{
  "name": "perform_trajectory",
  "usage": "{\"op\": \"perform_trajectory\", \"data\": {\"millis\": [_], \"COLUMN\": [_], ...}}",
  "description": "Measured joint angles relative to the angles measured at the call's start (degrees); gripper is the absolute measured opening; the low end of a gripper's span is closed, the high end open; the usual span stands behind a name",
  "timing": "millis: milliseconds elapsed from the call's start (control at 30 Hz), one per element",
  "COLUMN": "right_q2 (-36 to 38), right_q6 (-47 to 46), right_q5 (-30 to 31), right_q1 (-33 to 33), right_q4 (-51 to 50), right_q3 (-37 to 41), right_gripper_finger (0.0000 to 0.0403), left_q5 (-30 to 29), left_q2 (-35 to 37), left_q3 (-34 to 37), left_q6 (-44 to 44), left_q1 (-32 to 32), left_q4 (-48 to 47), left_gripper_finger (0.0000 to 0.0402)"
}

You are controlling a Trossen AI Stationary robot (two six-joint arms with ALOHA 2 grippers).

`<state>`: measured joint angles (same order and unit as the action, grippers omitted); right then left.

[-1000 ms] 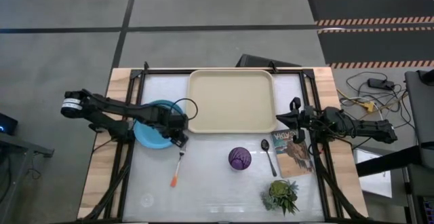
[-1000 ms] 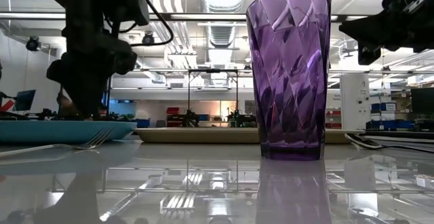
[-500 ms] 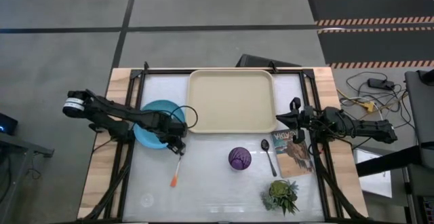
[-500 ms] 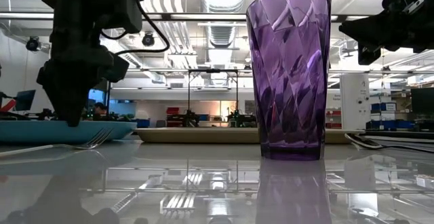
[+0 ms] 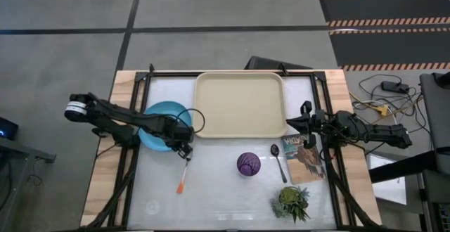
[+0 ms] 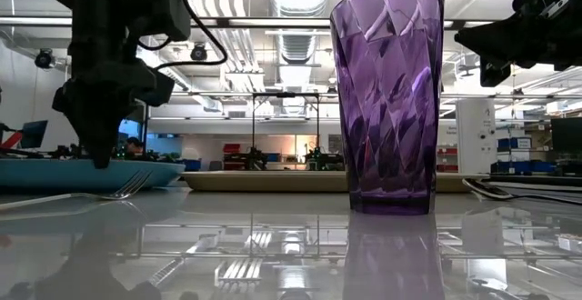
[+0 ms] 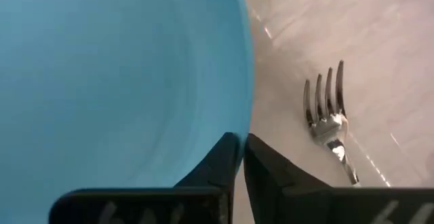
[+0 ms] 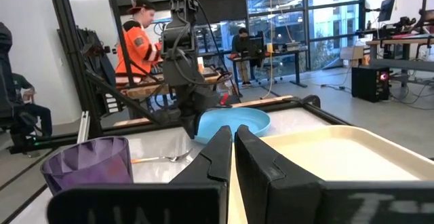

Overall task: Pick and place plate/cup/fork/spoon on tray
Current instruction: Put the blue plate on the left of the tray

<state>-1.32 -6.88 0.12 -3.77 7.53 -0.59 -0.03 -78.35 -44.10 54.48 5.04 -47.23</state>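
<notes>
The light-blue plate [image 5: 156,130] lies flat on the table's left part, and my left gripper [image 5: 184,147] is shut on its near right rim. Just beyond that rim lies the fork [image 5: 184,172], its tines [image 7: 325,108] toward the plate and its orange handle toward the near edge. The purple cup [image 5: 248,164] stands upright near the middle, and the dark spoon [image 5: 278,162] lies to its right. The cream tray [image 5: 239,104] rests at the far middle. My right gripper [image 5: 304,123] hovers shut by the tray's right edge, holding nothing. My left gripper pinches the plate's rim [image 7: 245,125] between its two fingers, one finger over the plate's inside and one outside it. The fingers come from above, pointing down [image 6: 95,159]. The plate's bottom still rests on the table.
A picture-covered book [image 5: 304,158] lies right of the spoon, and a small green potted plant [image 5: 290,202] stands at the near right. People show in the room behind the table in the right wrist view.
My left gripper has gone down and slightly toward the table's near edge onto the plate's rim, and its fingers have shut on it. The plate lies where it was.
</notes>
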Motion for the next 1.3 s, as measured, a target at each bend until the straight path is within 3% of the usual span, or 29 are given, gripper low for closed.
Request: {"op": "perform_trajectory", "data": {"millis": [233,467,667,800,1033,1300], "right_q2": [0.0,0.0,0.02,0.02,0.09,0.09], "right_q6": [-0.06,-0.02,-0.02,-0.02,0.01,0.01], "right_q5": [0.0,0.0,-0.02,-0.02,-0.02,-0.02], "right_q1": [0.0,0.0,0.0,0.0,0.0,0.0], "right_q4": [0.0,0.04,0.04,0.04,0.06,0.04], "right_q3": [-0.01,-0.02,0.0,-0.02,-0.02,-0.01], "right_gripper_finger": [0.0009,0.0009,0.0009,0.0009,0.0009,0.0009], "left_q5": [-3.92,-17.13,-25.52,-29.27,-29.3,-29.42], "left_q2": [2.95,7.26,7.42,6.07,2.17,-5.01], "left_q3": [-4.68,-11.36,-15.58,-16.96,-17.2,-17.22], "left_q6": [-0.65,-2.61,-11.93,-20.66,-37.21,-48.65], "left_q1": [0.04,-0.04,-0.04,-0.04,-0.11,-1.3], "left_q4": [-6.38,-9.35,-6.64,-0.2,17.96,27.58], "left_gripper_finger": [0.0001,0.0,0.0,0.0,0.0,0.0]}}
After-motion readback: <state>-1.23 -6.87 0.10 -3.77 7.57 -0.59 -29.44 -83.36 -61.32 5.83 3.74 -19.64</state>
